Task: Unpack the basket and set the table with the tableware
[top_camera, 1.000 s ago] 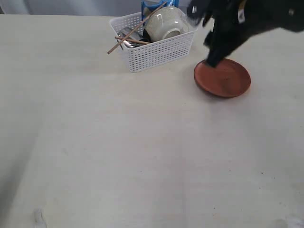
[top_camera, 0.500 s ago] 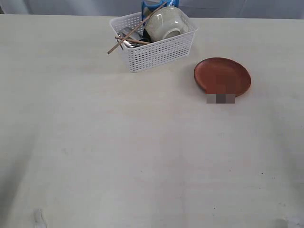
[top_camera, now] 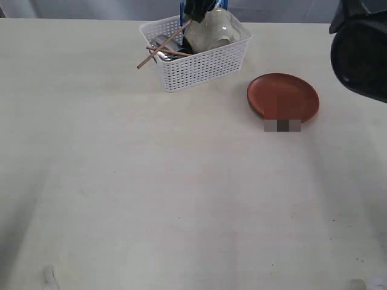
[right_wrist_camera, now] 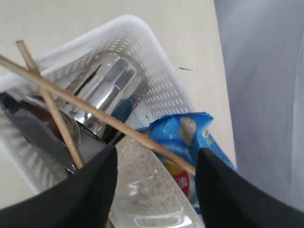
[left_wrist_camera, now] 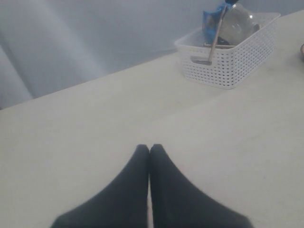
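Right fingers [right_wrist_camera: 71,194], gone from the plate [top_camera: 283,96], now flank the bowl [right_wrist_camera: 149,190], gripping or not unclear.

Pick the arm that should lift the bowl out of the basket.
Right. Its gripper hangs over the basket with jaws spread on either side of the bowl. The left gripper is shut, raised over the table, well away from the basket.
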